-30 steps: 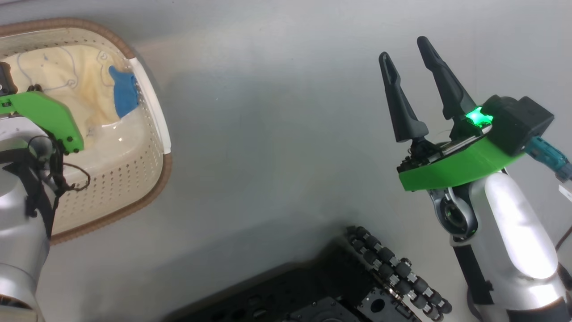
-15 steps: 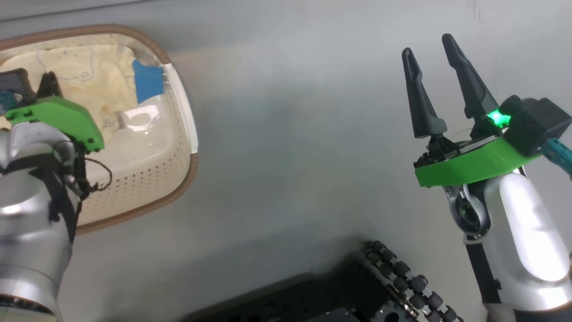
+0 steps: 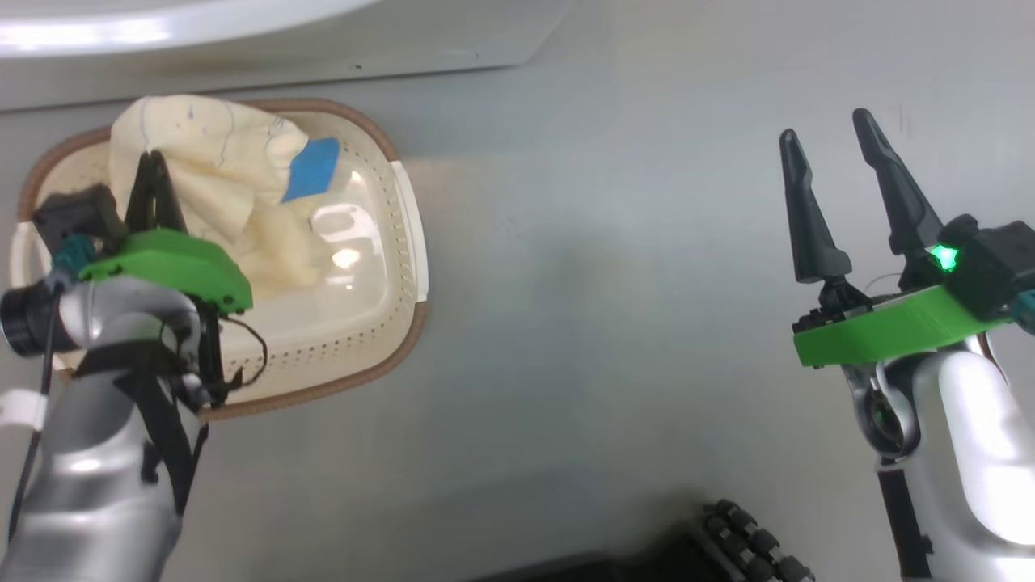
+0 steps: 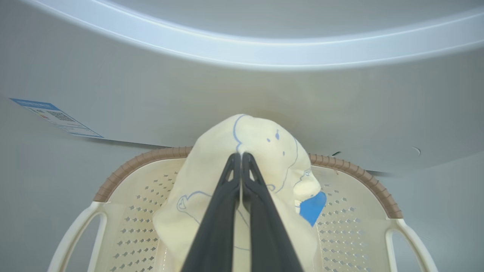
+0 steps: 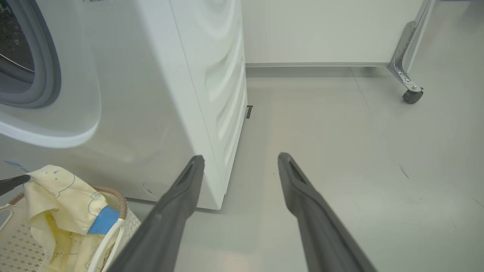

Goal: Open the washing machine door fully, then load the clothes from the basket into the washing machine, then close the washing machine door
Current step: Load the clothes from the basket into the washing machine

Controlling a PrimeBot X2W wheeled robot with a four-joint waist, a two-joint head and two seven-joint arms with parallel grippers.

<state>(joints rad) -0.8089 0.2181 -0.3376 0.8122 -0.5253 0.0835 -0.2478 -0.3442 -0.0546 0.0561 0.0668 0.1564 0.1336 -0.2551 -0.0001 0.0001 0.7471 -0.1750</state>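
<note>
**Cream cloth pinched, coming up out of the basket**

Nearest, at 6 o'clock in the head view, the robot's black roller wheel sits on grey floor. At 3 o'clock the right gripper hangs w/ fingers spread wide & nothing between them, well apart from the work (prob. to leave the left arm's path free).

At 9 o'clock the left gripper has its fingers pressed together on a fold of the clothes. In the left wrist view the cloth drapes tent-like down both sides of the tips, w/ the blue patch at 4 o'clock from them. Gripping near the top of the bunch lets the rest hang free instead of snagging the perforated wall. The garment's lower part looks to be inside the basket.

The basket stands on the floor just in front of the washing machine at 12 o'clock, close enough that the carry is short.

Farthest, at 10 o'clock in the right wrist view, the grey gasket & drum mouth are uncovered, so the washing machine door reads as swung open.

Step in hand, as I judge it: lift the garment clear, then swing it up to the opening. Risk: such a thin pinch may slip.
</note>
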